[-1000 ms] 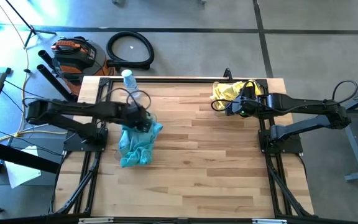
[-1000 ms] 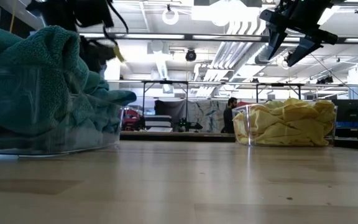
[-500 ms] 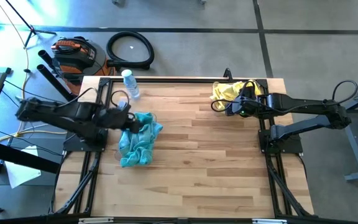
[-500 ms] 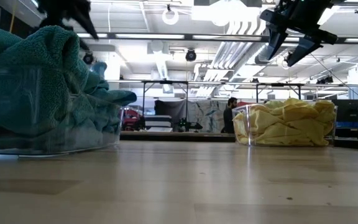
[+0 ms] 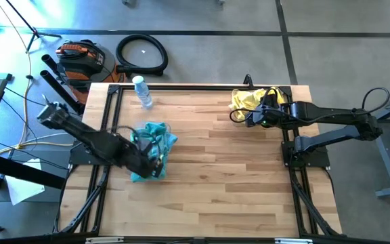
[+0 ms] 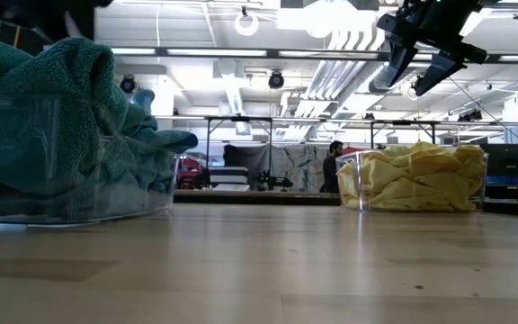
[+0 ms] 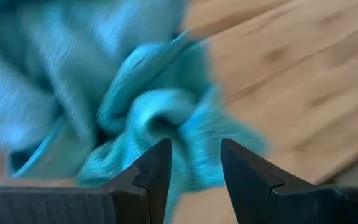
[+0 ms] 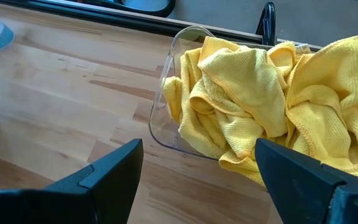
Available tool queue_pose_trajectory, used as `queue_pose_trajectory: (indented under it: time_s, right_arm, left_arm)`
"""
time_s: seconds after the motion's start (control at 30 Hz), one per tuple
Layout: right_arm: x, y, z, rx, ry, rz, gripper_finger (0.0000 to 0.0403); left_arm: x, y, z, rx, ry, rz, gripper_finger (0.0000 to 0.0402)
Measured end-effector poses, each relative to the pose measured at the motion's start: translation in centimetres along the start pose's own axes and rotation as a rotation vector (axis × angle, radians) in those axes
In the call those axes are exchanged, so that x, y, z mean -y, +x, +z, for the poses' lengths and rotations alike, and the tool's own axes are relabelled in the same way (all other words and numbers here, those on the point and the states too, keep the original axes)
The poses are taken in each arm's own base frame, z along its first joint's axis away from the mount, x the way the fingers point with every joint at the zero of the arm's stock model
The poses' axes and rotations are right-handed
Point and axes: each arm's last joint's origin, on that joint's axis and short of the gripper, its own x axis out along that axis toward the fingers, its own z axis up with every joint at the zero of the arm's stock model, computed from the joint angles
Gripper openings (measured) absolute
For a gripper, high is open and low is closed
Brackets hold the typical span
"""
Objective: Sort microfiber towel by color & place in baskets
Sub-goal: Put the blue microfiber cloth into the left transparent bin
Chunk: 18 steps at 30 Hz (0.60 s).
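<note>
Sorting looks nearly finished. At 8 o'clock on the bench [image 5: 222,176], the left end effector [image 7: 194,165], fingers parted and empty, hangs over the fuzzy teal microfiber towels [image 5: 151,152] heaped in their clear plastic basket [image 6: 79,193]. At 1 o'clock the right end effector [image 8: 197,171], fingers spread and empty, faces the yellow microfiber towels [image 8: 260,112] in the second clear basket [image 8: 166,118]. No loose towels show on the wood. Beyond lie a clear water bottle [image 5: 141,91], a black hose coil [image 5: 141,54] and an open workshop.

towels [image 5: 152,146] in left basket [image 6: 88,193], others [image 8: 260,99] in right basket [image 8: 166,118]
</note>
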Motion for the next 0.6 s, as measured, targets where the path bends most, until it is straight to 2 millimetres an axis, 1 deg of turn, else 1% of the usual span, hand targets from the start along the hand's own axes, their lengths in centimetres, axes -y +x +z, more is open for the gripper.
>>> queue_pose_trajectory:
  time_s: [0.2,0.37,0.47,0.6]
  right_arm:
    - [0.0,0.0,0.0,0.000,0.000,0.000,0.0307]
    - [0.0,0.0,0.0,-0.004,-0.001,0.001,0.0307]
    - [0.0,0.0,0.0,-0.005,-0.001,0.002,0.0307]
    - [0.0,0.0,0.0,-0.006,-0.002,0.000,0.0307]
  left_arm:
    - [0.2,4.1,-1.3,-0.076,0.007,0.172,0.0126]
    - [-0.5,6.8,-1.3,-0.070,-0.013,0.279,0.0126]
    - [-1.1,8.1,-1.2,-0.084,-0.027,0.291,0.0126]
    - [-1.5,9.1,-1.2,-0.088,-0.037,0.261,0.0126]
